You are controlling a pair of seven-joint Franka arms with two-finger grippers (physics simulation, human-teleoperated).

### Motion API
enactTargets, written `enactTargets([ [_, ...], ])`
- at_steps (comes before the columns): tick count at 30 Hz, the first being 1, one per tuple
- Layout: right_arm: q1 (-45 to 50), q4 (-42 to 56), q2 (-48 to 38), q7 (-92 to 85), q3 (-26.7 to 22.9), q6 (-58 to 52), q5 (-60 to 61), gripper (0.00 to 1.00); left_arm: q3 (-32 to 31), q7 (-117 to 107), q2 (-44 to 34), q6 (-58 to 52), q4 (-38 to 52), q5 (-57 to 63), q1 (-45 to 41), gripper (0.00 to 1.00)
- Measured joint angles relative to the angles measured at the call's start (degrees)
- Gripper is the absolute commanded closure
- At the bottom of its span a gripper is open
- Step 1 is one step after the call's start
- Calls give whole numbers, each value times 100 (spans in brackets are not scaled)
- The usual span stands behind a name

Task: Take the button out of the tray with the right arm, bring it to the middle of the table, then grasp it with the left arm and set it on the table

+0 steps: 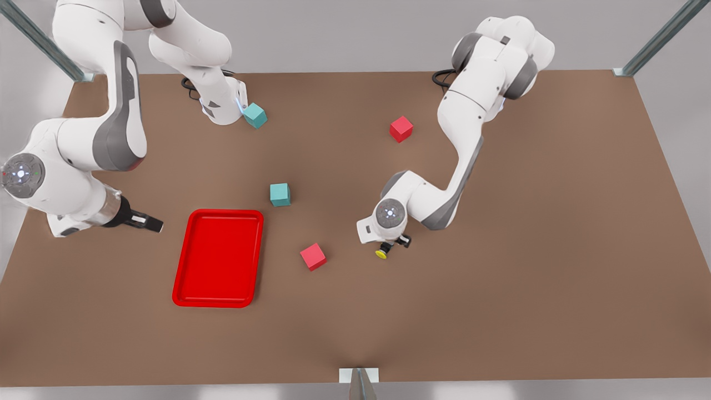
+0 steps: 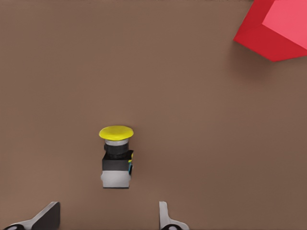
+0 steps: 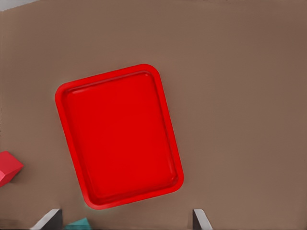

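Observation:
The button (image 1: pixel 382 253) (image 2: pixel 116 155), yellow cap on a grey-black body, lies on its side on the brown table (image 1: pixel 500 250) near the middle. My left gripper (image 1: pixel 392 244) (image 2: pixel 106 218) hovers right over it, open; the button sits in line with the gap between the fingers (image 2: pixel 48 215) and touches neither. The red tray (image 1: pixel 218 258) (image 3: pixel 120 136) is empty. My right gripper (image 1: pixel 149 223) (image 3: pixel 124 220) hangs open beside the tray, on the front view's left.
A red cube (image 1: pixel 313 256) (image 2: pixel 276 28) sits close to the button, between it and the tray. A teal cube (image 1: pixel 280 195) lies beyond the tray. Another red cube (image 1: pixel 401 129) and another teal cube (image 1: pixel 255 115) lie near the arm bases.

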Motion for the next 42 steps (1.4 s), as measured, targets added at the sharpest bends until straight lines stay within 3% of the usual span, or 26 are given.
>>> enactTargets([
  [19,141,259,33,-733,29,-92,-269,0,21,229,293,916,-516,355,-6,0],
  [37,106,267,24,-980,26,-122,-267,0,13,211,486,1198,-465,312,3,0],
  [38,105,268,24,-988,26,-123,-267,0,13,205,486,1202,-465,314,0,4],
  [42,92,268,23,-1018,26,-126,-268,0,13,180,486,1213,-462,316,-1,32],
])
